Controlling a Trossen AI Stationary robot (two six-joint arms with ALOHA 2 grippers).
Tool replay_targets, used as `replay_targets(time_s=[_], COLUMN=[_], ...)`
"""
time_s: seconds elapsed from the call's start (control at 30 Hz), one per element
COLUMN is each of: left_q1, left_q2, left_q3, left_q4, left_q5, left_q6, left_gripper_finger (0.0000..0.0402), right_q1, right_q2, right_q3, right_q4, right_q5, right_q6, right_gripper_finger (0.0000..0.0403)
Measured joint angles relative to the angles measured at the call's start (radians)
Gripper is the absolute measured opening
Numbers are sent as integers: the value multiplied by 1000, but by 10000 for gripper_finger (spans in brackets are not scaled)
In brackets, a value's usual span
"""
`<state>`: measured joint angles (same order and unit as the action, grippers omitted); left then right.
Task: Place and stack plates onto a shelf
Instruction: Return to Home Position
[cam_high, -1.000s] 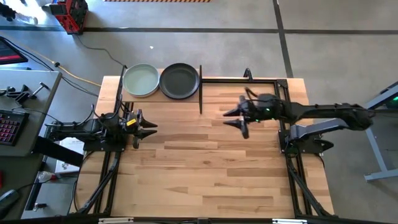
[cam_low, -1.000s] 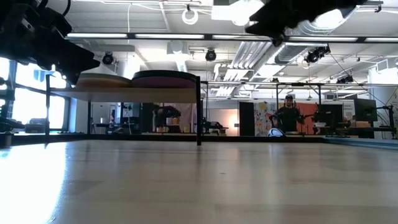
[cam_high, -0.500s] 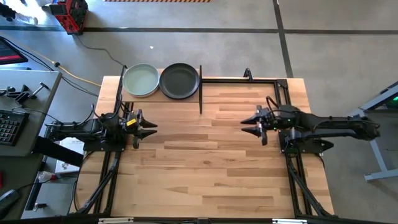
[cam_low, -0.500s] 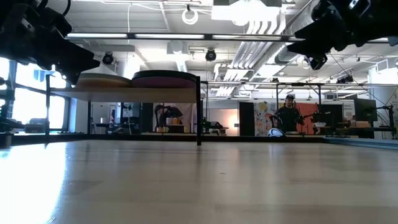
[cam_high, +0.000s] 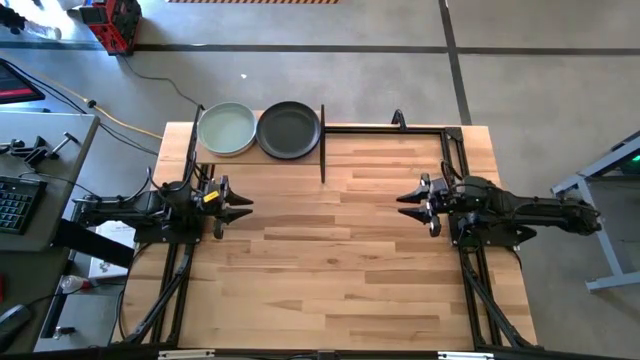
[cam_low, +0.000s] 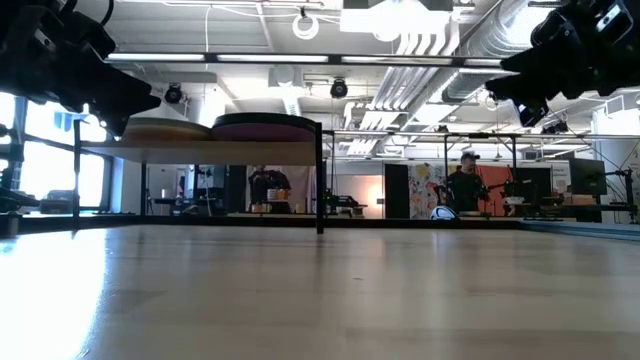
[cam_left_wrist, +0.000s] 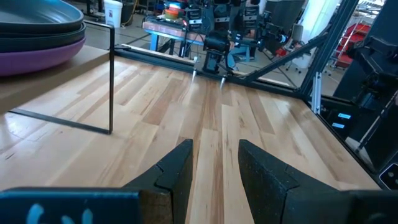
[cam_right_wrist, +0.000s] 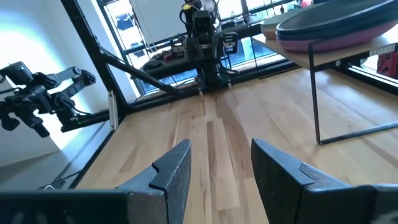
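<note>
Two stacks of plates stand on the light-wood shelf (cam_high: 312, 133) at the table's far left. One stack is topped by a sage green plate (cam_high: 226, 129), the other by a dark grey plate (cam_high: 289, 129). The wrist views show a purple plate (cam_left_wrist: 37, 55) low in the dark stack (cam_right_wrist: 336, 28). In the low view the shelf panel (cam_low: 200, 151) carries both stacks (cam_low: 265, 125) on thin black posts. My left gripper (cam_high: 240, 206) (cam_left_wrist: 214, 168) hovers open near the left edge. My right gripper (cam_high: 408, 206) (cam_right_wrist: 217, 168) hovers open near the right edge. Both are above the bare tabletop and hold nothing.
The slatted wooden tabletop (cam_high: 330, 260) stretches between the two grippers. A black shelf post (cam_high: 322, 145) stands at the shelf's right end. A black frame (cam_high: 400, 126) runs along the far right edge. People and equipment (cam_low: 465, 185) show in the room beyond.
My right gripper has drawn back from the table's middle toward the right edge and slightly toward the near edge, its arm folding in. The left arm and the plates have kept still.
</note>
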<state>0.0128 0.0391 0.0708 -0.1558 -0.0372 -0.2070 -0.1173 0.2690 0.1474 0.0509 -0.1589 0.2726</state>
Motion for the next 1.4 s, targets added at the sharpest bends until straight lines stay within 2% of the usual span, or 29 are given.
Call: replay_targets(time_s=[0.17,0.4,0.7,1.4], left_q1=[0,0,0,0], left_q2=[0,0,0,0], left_q3=[0,0,0,0], left_q4=[0,0,0,0], left_q5=[0,0,0,0], left_q6=[0,0,0,0], left_gripper_finger=[117,117,117,117], right_q1=[0,0,0,0], right_q2=[-33,-64,-67,-60], right_q3=[-45,-137,-137,-137], right_q4=[0,33,-34,-32], right_q5=[2,88,106,106], right_q6=[0,37,42,42], right_gripper_finger=[152,152,152,152])
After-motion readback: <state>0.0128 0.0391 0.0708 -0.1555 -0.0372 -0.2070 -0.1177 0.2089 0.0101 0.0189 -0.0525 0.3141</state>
